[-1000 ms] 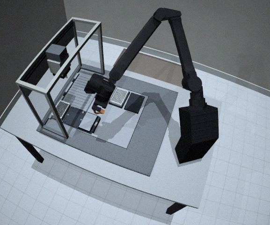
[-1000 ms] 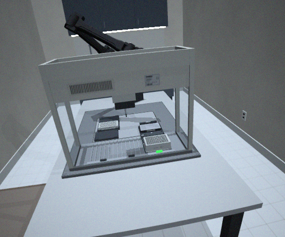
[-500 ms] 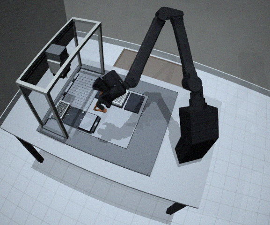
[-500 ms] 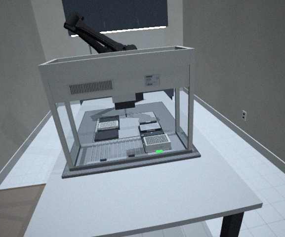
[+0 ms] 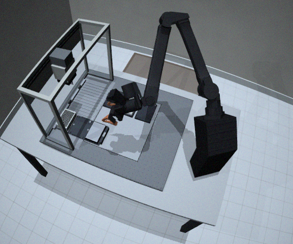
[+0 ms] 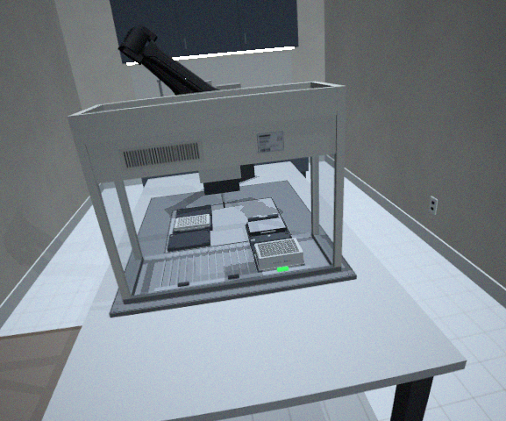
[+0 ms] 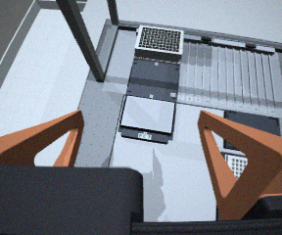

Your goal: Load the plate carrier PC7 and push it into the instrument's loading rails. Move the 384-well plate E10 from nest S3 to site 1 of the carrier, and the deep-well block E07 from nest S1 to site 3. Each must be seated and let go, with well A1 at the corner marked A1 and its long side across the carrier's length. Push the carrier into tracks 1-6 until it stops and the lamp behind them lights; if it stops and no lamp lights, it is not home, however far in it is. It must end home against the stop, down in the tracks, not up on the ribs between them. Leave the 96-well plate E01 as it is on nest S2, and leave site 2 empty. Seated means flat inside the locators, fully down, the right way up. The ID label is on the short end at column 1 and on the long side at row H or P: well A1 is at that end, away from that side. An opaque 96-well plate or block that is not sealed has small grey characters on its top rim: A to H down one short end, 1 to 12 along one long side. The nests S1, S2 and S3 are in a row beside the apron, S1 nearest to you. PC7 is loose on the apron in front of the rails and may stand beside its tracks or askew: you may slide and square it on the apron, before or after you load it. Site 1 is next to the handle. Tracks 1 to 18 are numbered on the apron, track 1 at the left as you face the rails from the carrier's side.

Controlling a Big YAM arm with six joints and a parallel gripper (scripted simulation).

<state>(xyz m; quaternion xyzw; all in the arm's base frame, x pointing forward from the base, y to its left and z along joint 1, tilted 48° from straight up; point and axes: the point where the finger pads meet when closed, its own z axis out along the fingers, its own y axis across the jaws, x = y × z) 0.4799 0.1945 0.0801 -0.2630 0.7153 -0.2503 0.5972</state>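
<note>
The carrier PC7 (image 7: 151,83) lies in the leftmost tracks of the rails (image 7: 234,69), with its far end deep under the instrument frame. The white deep-well block E07 (image 7: 160,39) sits on its far site. The middle site (image 7: 153,78) is bare and dark. The flat pale 384-well plate E10 (image 7: 147,114) sits on the site next to the handle (image 7: 145,134). A green lamp (image 6: 282,268) is lit behind the block (image 6: 278,253). The 96-well plate E01 (image 6: 191,222) sits on its nest. My gripper (image 7: 140,117) is open and empty, above the apron, well back from the carrier's handle (image 5: 104,135).
An empty dark nest (image 7: 253,122) lies beside E01 (image 7: 236,164), near the rails. The instrument frame posts (image 7: 84,39) stand left of the carrier, and the pipetting head (image 5: 61,64) hangs over the rails. My arm's wrist (image 5: 126,100) covers the nests in the top view.
</note>
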